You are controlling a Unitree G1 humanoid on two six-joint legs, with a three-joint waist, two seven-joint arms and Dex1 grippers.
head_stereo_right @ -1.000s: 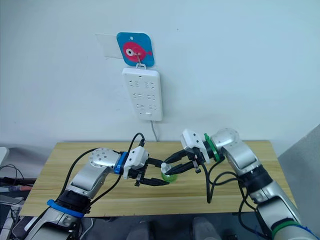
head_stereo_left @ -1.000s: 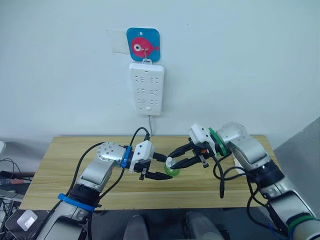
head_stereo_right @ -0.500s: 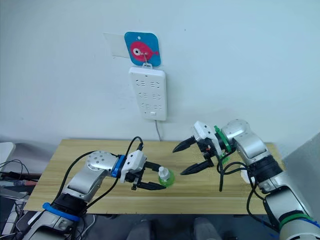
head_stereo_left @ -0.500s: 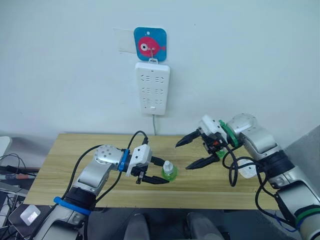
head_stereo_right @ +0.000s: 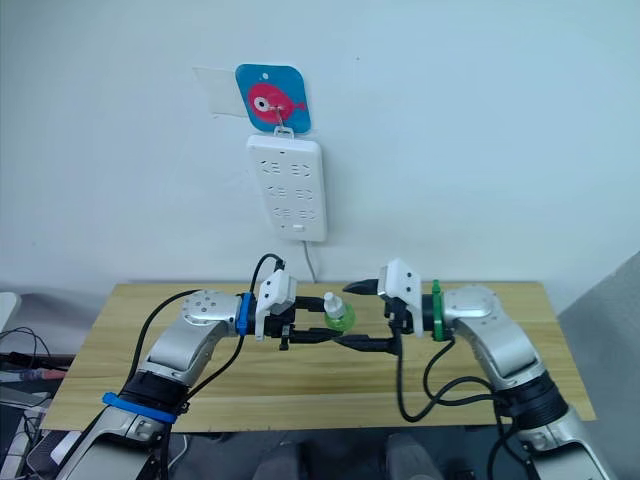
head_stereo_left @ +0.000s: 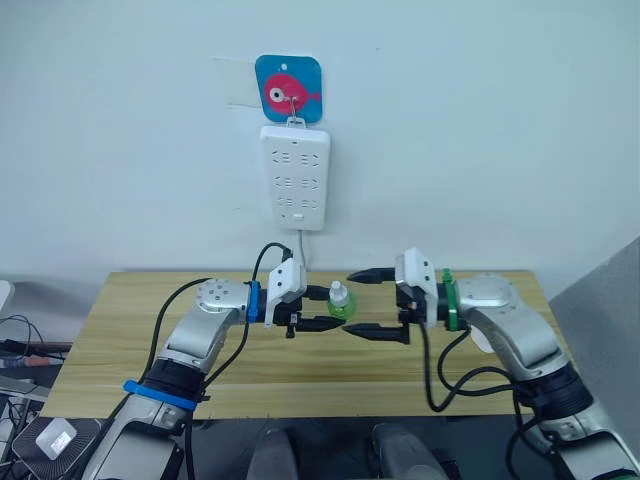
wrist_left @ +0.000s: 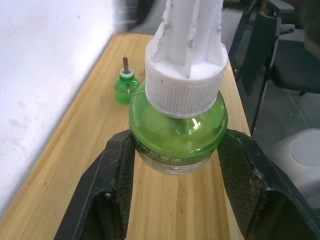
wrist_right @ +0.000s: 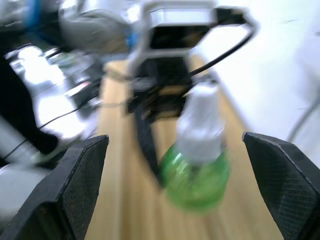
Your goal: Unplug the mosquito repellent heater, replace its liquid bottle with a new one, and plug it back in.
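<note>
My left gripper (head_stereo_left: 326, 310) is shut on a green liquid bottle (head_stereo_left: 340, 301) with a white cap and holds it upright a little above the wooden table (head_stereo_left: 120, 340). In the left wrist view the black fingers (wrist_left: 117, 175) clamp the bottle's green body (wrist_left: 177, 130). My right gripper (head_stereo_left: 368, 302) faces it from the right, wide open, one finger towards the wall and one towards the front edge, just short of the bottle. The right wrist view shows the bottle (wrist_right: 197, 165) ahead between the spread fingers (wrist_right: 80, 185). The mosquito repellent heater is hidden.
A white multi-socket power strip (head_stereo_left: 294, 176) hangs on the wall from a blue fish hook (head_stereo_left: 288, 88), its cord dropping behind the table. A second small green bottle with a bare wick (wrist_left: 125, 86) stands on the table near the wall. Chairs (wrist_left: 280, 55) stand past the table's front edge.
The right gripper let go of the bottle's top, opened wide, swung away to the right, then came back beside it. The left gripper moved the bottle slightly. The camera shifted.
</note>
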